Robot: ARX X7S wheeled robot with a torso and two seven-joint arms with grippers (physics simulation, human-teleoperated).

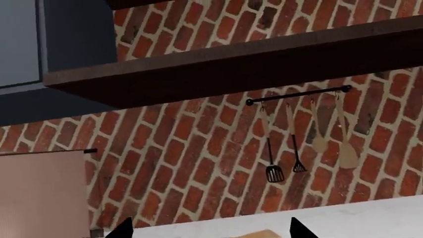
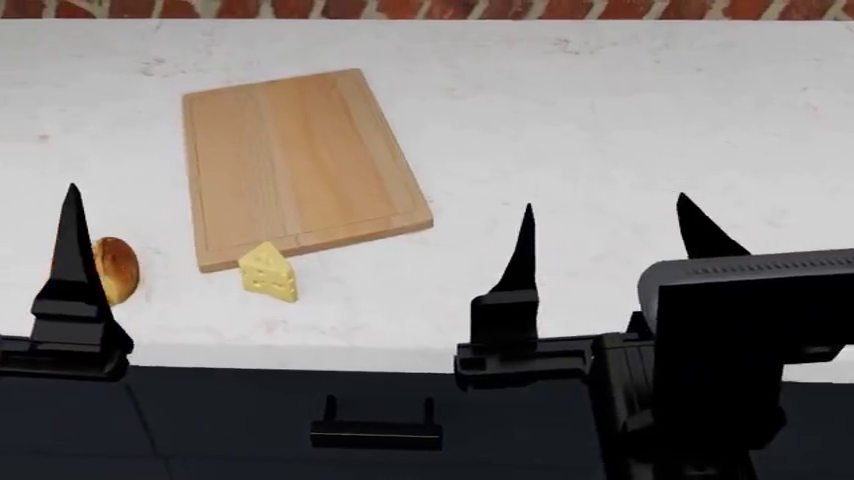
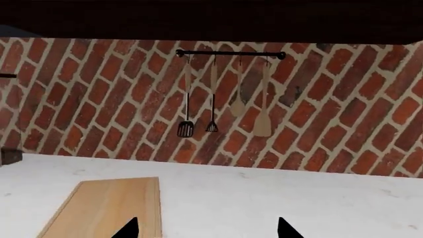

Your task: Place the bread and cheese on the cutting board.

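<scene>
Pale wood marks your target: the cutting board (image 2: 304, 163) lies bare on the desk (image 2: 627, 130), the cheese (image 2: 270, 272) touching its near edge — the bread (image 2: 115, 270) sits apart, half hidden behind your left gripper (image 2: 296, 258). Both the left and the right gripper (image 3: 206, 229) have jaws spread wide, holding nothing.

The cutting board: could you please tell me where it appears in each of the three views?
Head view: cutting board lies upper left on the white counter, empty.
Right wrist view: its corner shows at lower left.
Left wrist view: only a sliver of wood at the bottom edge, probably the board.
Shared landmark: the brick wall, with the utensil rail in both wrist views.
</scene>
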